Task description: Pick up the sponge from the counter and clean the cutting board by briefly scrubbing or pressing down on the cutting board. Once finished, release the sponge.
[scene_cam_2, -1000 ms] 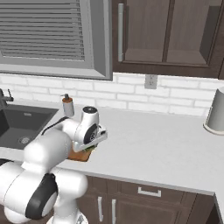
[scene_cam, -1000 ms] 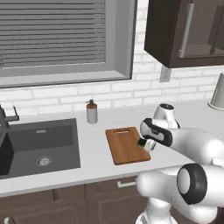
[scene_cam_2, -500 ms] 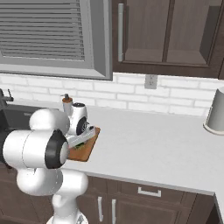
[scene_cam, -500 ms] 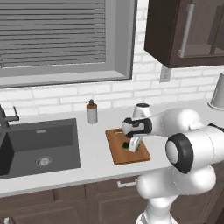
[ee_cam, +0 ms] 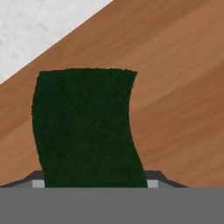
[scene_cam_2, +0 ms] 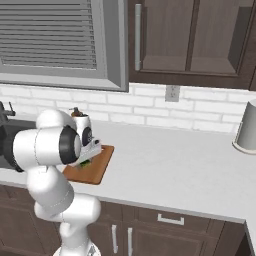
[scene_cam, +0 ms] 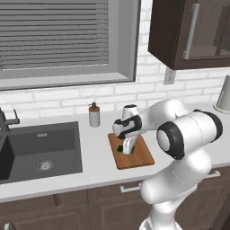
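Sponge [ee_cam: 85,127] in the hand view is one dark green block with its edges pinched inward, its near end running down between the fingertips [ee_cam: 38,181] of the claw [ee_cam: 94,181], whose jaws are closed against its two sides. It lies over the reddish-brown wood of the cutting board [ee_cam: 175,87]; whether it presses on the wood or hangs just above cannot be told. A corner of the pale tabletop [ee_cam: 39,26] shows beyond the board's edge.

From the left base view the claw [scene_cam: 127,150] points down over the middle of the cutting board [scene_cam: 139,157], with a bit of the green sponge [scene_cam: 121,148] showing at its tip. The board lies flat on the tabletop [scene_cam: 96,159], just to the right of the dark sink [scene_cam: 40,148].

From the right base view the sponge [scene_cam_2: 85,163] shows as a green speck under the hand, above the cutting board [scene_cam_2: 97,167].

Counted: one sponge, one cutting board, one sink, one soap dispenser [scene_cam: 94,115] standing by the brick wall behind the board, one tap [scene_cam: 6,121] at the sink's far left, one wall socket [scene_cam_2: 172,93], and one pale upright vessel [scene_cam_2: 246,127] far to the right on the tabletop [scene_cam_2: 175,160].
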